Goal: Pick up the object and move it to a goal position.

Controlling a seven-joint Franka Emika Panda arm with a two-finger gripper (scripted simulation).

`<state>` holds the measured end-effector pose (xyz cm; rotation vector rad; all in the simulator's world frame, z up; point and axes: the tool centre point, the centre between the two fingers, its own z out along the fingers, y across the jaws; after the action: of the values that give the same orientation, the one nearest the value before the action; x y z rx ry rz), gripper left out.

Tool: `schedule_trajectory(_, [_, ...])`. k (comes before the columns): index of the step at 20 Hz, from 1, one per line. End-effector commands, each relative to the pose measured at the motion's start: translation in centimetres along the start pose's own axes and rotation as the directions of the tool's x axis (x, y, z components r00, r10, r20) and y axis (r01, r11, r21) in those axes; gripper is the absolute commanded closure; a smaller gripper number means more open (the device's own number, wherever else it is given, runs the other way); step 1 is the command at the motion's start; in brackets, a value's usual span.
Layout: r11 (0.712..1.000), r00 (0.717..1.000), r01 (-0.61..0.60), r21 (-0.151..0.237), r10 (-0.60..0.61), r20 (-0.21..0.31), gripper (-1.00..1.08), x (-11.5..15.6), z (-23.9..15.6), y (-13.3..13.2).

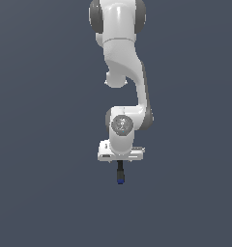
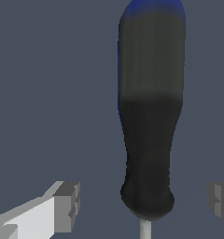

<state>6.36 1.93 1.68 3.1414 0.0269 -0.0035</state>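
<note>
The object [image 2: 151,116] is a slim tool with a black-grey handle, a blue end cap and a thin pale shaft. In the wrist view its handle lies between my two fingers. The gripper [image 2: 144,205] is open, with grey floor showing between the handle and each pad [image 2: 69,205]. In the exterior view the white hand points down, with the gripper [image 1: 120,163] right over the object [image 1: 120,174]. Only the dark handle and blue tip stick out below the hand. The shaft is hidden under it.
A plain dark grey floor [image 1: 45,193] surrounds the arm on all sides. The white arm's links [image 1: 125,72] rise above the hand toward the top of the exterior view. No other objects or marker show.
</note>
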Motion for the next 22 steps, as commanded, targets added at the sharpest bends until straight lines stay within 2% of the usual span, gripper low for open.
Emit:
schedule_trajectory(1, [1.0, 1.0, 0.0, 0.0, 0.0, -0.002, -0.92, 0.1, 0.2, 0.0])
schedule_trajectory(2, [1.0, 1.0, 0.0, 0.0, 0.0, -0.002, -0.92, 0.2, 0.2, 0.0])
schedule_trajectory(3, [1.0, 1.0, 0.0, 0.0, 0.0, -0.002, 1.08, 0.2, 0.2, 0.0])
schedule_trajectory(15, [1.0, 1.0, 0.0, 0.0, 0.0, -0.002, 1.08, 0.1, 0.1, -0.1])
schedule_trajectory(22, [1.0, 1.0, 0.0, 0.0, 0.0, -0.002, 1.08, -0.9, -0.4, -1.2])
